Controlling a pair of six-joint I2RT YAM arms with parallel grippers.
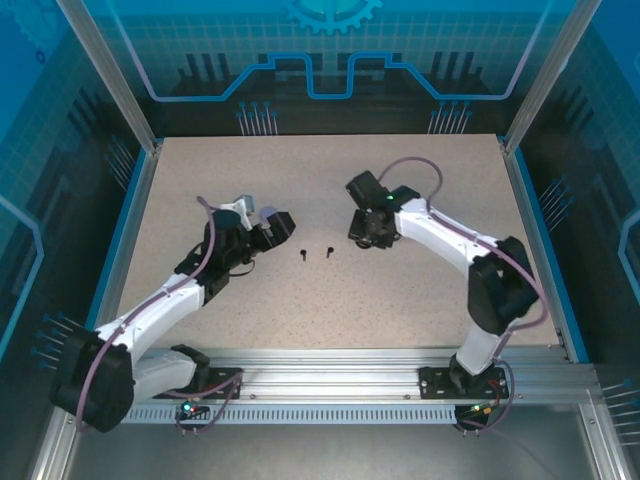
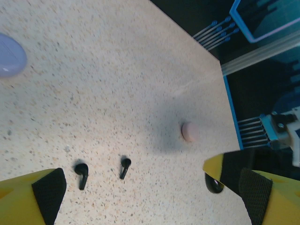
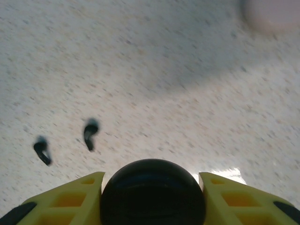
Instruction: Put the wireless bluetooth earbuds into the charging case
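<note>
On the speckled surface (image 1: 330, 180), between the two arms, lie a first black earbud (image 1: 303, 253) and a second black earbud (image 1: 328, 251). They sit close together but apart, each flat on the bare top and outside any case. The left claw (image 1: 272, 225) hangs just left of them with its jaws spread wide and nothing between them. In the left wrist view its yellow fingers (image 2: 47, 194) with their dark pads frame both earbuds from the near side. The right claw (image 1: 368, 238) is just right of the pair and is closed around a round black case (image 3: 152, 197). In the right wrist view the case sits snug between the two yellow fingers, and it is held up off the surface. A lilac case (image 2: 9, 56) lies beside the left claw, and a pale pink case (image 2: 189, 131) lies beyond the earbuds, in the shadow near the right claw.
</note>
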